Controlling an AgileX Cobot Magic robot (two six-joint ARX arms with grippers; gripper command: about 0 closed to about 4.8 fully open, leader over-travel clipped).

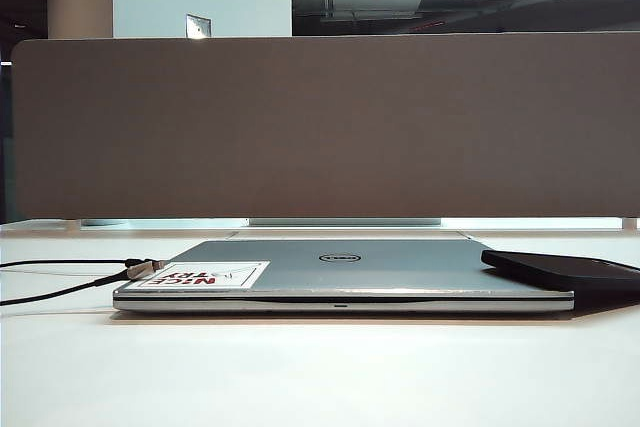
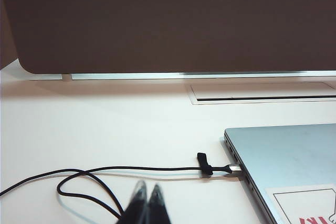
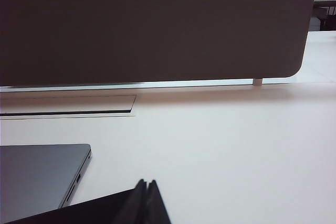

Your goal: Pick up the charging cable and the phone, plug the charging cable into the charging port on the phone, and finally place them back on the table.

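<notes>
The charging cable (image 2: 157, 169) runs as a thin black cord across the white table (image 2: 105, 124), and its silvery tip (image 2: 234, 169) lies against the side of the closed laptop. In the exterior view the tip (image 1: 145, 268) sits at the laptop's left edge. The phone (image 1: 560, 269), a glossy black slab, rests at the laptop's right edge, and it also shows as the phone (image 3: 79, 212) in the right wrist view. My left gripper (image 2: 148, 187) is shut and empty, high above the table. My right gripper (image 3: 146, 183) is shut and empty, high above the table. Neither gripper shows in the exterior view.
A closed silver Dell laptop (image 1: 340, 272) with a red-lettered sticker (image 1: 205, 275) lies mid-table. A grey-brown divider panel (image 1: 320, 127) walls off the far side. A cable slot (image 2: 262, 92) is cut into the table behind the laptop. A second black cord (image 1: 60, 292) trails off left.
</notes>
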